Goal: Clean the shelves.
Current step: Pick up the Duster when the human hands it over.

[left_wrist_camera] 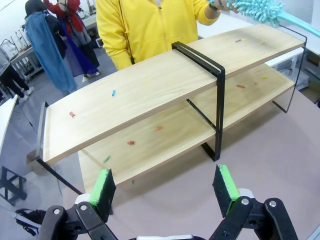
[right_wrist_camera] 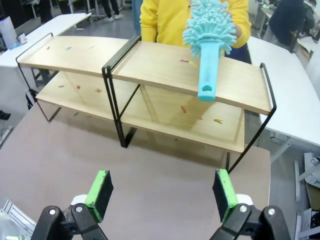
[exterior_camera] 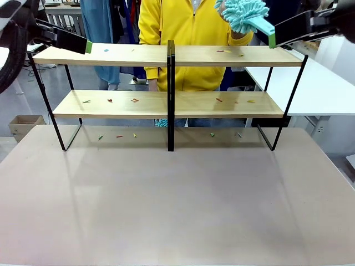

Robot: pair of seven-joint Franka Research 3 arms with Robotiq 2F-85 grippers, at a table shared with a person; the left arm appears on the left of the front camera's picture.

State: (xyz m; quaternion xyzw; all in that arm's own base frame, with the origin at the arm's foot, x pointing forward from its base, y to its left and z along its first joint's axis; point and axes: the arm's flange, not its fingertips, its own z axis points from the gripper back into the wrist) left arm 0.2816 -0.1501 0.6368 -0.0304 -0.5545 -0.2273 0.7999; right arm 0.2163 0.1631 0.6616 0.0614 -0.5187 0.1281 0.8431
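— What sits nearest?

— The bare grey-beige tabletop [exterior_camera: 177, 205]; its near half carries nothing. In the left wrist view, the left gripper [left_wrist_camera: 164, 180] has its jaws spread wide, the green pads well apart with only air between them. The right gripper [right_wrist_camera: 161, 187] stands equally wide and holds nothing.

— And the shelves?

— The shelves [exterior_camera: 150, 55], two long light wooden boards on a thin black metal frame with a central black post, stand along the far edge of the tabletop and span most of its width. The left gripper hovers by the left end of the top board, the right gripper by its right end.

— Anything lying on them?

— Small coloured scraps [exterior_camera: 110, 100], red, yellow and green, are scattered over both boards and on the tabletop under the frame.

— Beyond that?

— A fluffy turquoise duster with a flat plastic handle [right_wrist_camera: 207, 50] hangs above the right half of the top board, handle pointing toward the right gripper but clear of it. A person's hand [left_wrist_camera: 221, 5] grips it at the head. The person, in a yellow jacket [exterior_camera: 183, 33], stands behind the far edge, near the central post.
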